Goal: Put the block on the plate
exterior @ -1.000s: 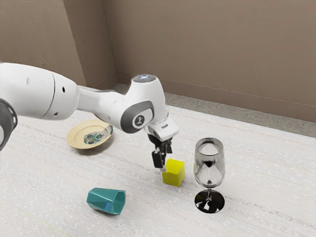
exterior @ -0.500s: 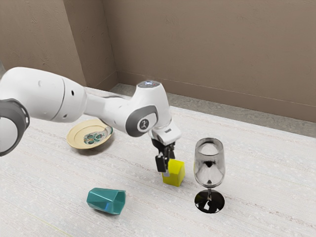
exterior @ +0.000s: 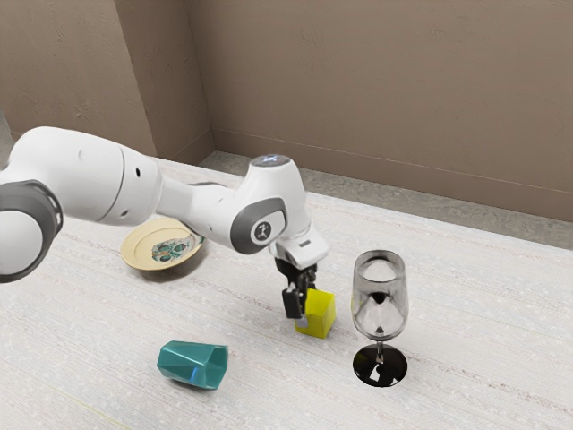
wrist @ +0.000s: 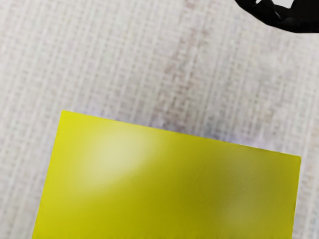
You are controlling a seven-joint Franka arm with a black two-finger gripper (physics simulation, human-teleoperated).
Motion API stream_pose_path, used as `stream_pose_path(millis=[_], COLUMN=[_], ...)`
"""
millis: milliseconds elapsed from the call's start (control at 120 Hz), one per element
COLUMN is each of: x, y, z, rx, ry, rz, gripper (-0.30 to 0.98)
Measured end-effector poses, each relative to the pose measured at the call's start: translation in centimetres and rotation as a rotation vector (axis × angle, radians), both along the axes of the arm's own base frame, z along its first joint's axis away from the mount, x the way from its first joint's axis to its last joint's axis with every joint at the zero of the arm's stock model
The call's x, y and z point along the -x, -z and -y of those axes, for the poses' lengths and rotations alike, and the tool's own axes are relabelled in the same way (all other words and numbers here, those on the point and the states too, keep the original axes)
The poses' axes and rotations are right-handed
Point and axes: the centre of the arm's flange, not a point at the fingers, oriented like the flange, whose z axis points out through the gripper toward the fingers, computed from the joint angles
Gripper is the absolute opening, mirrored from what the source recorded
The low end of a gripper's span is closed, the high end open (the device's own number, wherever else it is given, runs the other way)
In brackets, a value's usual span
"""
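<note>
Your black gripper (exterior: 306,303) is low, its fingers parted wide, and the yellow block (exterior: 320,315) sits on the pale table (exterior: 269,376) between them, so a grasp likely needs no centring first.

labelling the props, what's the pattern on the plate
The plate is cream-yellow with a teal and reddish-brown motif in its middle, best seen in the exterior view.

The arm (exterior: 85,175) is cut off by the exterior view's left edge; the plate (exterior: 136,249) is partly covered by it, the block (exterior: 320,313) by the gripper (exterior: 303,305). In the wrist view, block and glass (wrist: 294,24) are cut off.
</note>
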Motion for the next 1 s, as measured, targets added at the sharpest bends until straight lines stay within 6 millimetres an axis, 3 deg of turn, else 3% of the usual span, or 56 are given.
stream_pose_path(millis=[183,517,633,850,1000], x=[0.1,-0.1,-0.2,-0.9,-1.8], y=[0.9,0.6,-0.7,-5.2,-7.5], z=[0.0,0.1,0.0,-1.5,-5.8], rx=[0.0,0.001,0.001,-0.003,-0.022], ry=[-0.002,-0.01,-0.014,-0.039,-0.102], rz=[-0.012,0.001,0.023,0.086,0.113], gripper=[0.47,0.45,0.44,0.43,0.42])
